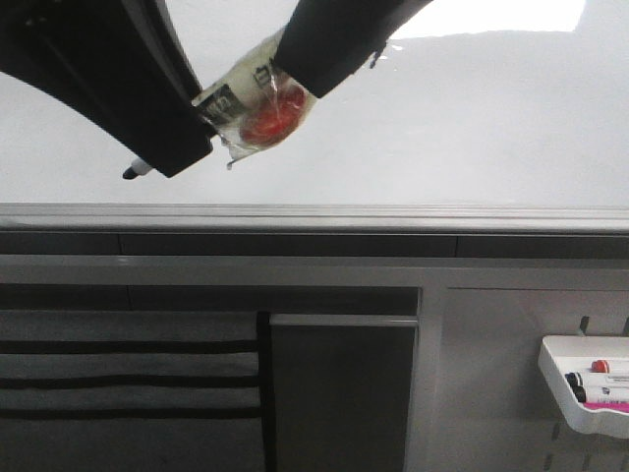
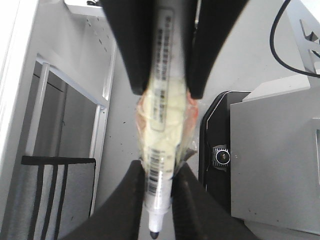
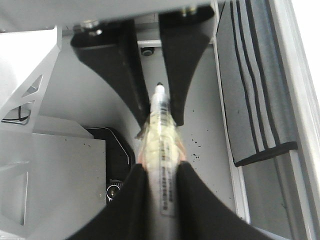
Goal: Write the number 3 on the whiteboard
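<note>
Both grippers pinched one marker (image 1: 251, 108): left gripper (image 1: 182, 147) nearer the tip, right gripper (image 1: 305, 74) behind; tip angled toward whiteboard (image 1: 442, 128) (no stroke visible).

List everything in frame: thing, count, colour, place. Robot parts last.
whiteboard: 1, glossy white with glare, upper half of the front view, grey rail along its lower edge; no writing visible on it.
marker: 1, white barrel with black tip, wrapped in yellowish tape with a red patch, held between both grippers in front of the board.
marker tray: 1, white, mounted low at the right, holding a few markers.
striped cloth: 1, grey with black stripes, lower left.
dark panel: 1, dark grey, below centre.
left gripper: 1, black, shut on the marker near its tip.
right gripper: 1, black, shut on the marker's rear end.
</note>
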Controlling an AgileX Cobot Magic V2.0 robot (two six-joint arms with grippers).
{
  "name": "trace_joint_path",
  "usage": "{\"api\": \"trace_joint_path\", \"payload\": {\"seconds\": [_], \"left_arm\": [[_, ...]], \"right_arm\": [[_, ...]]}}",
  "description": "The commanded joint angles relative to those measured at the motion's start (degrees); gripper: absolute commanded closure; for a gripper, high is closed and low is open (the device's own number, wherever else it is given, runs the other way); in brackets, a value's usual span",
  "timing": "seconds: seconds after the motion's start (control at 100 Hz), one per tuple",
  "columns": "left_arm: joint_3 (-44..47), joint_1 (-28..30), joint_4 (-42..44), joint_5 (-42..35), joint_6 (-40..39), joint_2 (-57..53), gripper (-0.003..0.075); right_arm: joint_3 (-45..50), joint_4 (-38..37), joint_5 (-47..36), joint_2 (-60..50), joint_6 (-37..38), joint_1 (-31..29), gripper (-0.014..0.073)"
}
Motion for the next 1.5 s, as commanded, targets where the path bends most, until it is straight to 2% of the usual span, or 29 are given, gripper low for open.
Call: {"api": "trace_joint_path", "payload": {"seconds": [0.0, 0.05, 0.1, 0.25, 0.32, 0.55, 0.68, 0.83, 0.91, 1.07, 1.24, 1.41, 1.49], "left_arm": [[-2.1, -0.4, -2.1, -2.1, -0.1, -2.0, 0.0735], [-2.1, -0.4, -2.1, -2.4, -0.1, -2.0, 0.0701], [-2.1, -0.3, -2.1, -2.7, -0.3, -2.0, 0.0635], [-2.1, 0.1, -1.9, -5.9, -4.0, -3.7, 0.0383], [-2.1, 1.1, -1.9, -6.5, -5.9, -5.4, 0.0349], [0.8, 9.4, -2.1, -8.0, -12.6, -14.0, 0.0352], [7.4, 13.8, -2.4, -12.5, -13.7, -21.8, 0.0352], [15.7, 16.9, -2.7, -17.6, -17.0, -30.9, 0.0352], [19.6, 17.6, -2.8, -19.9, -17.2, -35.0, 0.0352], [23.9, 17.8, -2.8, -24.7, -17.2, -39.9, 0.0352], [24.2, 17.8, -2.8, -25.1, -17.2, -40.2, 0.0352], [24.2, 17.8, -2.8, -24.6, -17.2, -40.2, 0.0352], [24.2, 17.8, -2.8, -24.6, -17.2, -40.2, 0.0352]], "right_arm": [[-1.9, 2.3, -0.8, -1.5, -0.3, 0.0, 0.0574], [-2.0, 2.3, -0.7, -1.5, -0.3, 0.0, 0.0574], [-2.3, 2.3, -0.7, -1.6, -0.3, 0.0, 0.0574], [-2.3, 0.6, -1.3, -3.5, 0.7, 0.0, 0.0573], [-2.3, -1.2, -2.0, -5.1, 3.4, 0.0, 0.0573], [-1.3, -15.7, -2.0, -12.0, 21.3, -1.6, 0.0573], [3.5, -16.6, -4.3, -17.2, 27.8, -7.7, 0.0573], [12.3, -16.6, -11.6, -24.6, 35.4, -14.9, 0.0573], [16.8, -16.6, -14.6, -27.8, 35.9, -16.9, 0.0573], [22.9, -16.5, -18.3, -31.7, 35.9, -16.8, 0.0573], [23.4, -16.5, -17.7, -31.9, 35.9, -16.8, 0.0573], [23.4, -12.3, -23.7, -30.9, 35.9, -16.8, 0.0573], [20.9, -12.3, -21.8, -28.1, 35.9, -16.8, 0.0573]]}}
